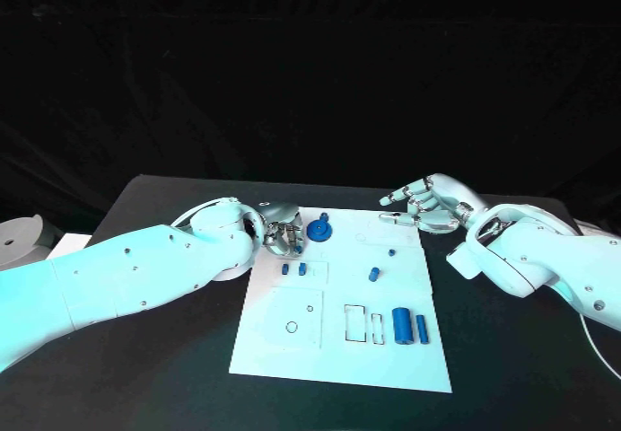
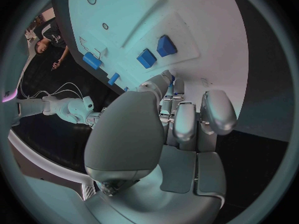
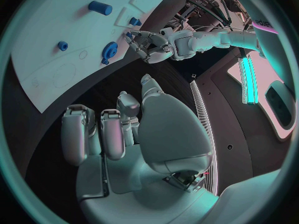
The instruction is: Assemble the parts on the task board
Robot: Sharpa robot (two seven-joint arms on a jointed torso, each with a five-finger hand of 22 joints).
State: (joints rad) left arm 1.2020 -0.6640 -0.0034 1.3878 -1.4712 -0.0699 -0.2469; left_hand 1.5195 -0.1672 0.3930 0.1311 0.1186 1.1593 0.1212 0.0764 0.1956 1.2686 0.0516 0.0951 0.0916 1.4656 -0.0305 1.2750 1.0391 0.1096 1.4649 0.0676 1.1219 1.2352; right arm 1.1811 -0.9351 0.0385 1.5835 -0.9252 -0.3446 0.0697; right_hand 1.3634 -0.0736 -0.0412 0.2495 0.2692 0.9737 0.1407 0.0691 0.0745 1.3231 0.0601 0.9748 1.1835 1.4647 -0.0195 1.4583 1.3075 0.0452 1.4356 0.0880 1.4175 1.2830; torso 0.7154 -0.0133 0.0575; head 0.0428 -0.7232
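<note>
1. The task board [image 1: 343, 350] is a white plate that lies flat in the middle of the black worktop [image 1: 518, 359], with its long side running away from the robot.
2. A blue gear-shaped part [image 1: 319, 233] sits on the far left area of the board, close to the board's far edge.
3. Two small blue parts [image 1: 293, 268] stand side by side near the left edge of the board, a little nearer to the robot than the gear-shaped part.
4. A small blue peg [image 1: 372, 274] stands near the middle of the board, and another very small blue piece [image 1: 391, 252] lies just beyond it.
5. Two longer blue cylinders [image 1: 410, 326] lie side by side on the near right part of the board, beside some outlined rectangles.
6. The left hand [image 1: 280, 228] is at the far left edge of the board, just beside the gear-shaped part. Its fingers [image 2: 185, 119] are curled in close together; I cannot tell if they touch or hold any part.
7. The right hand [image 1: 427, 203] hovers above the worktop beyond the far right corner of the board. Its fingers [image 3: 113, 133] are bent but apart, and it holds nothing.
</note>
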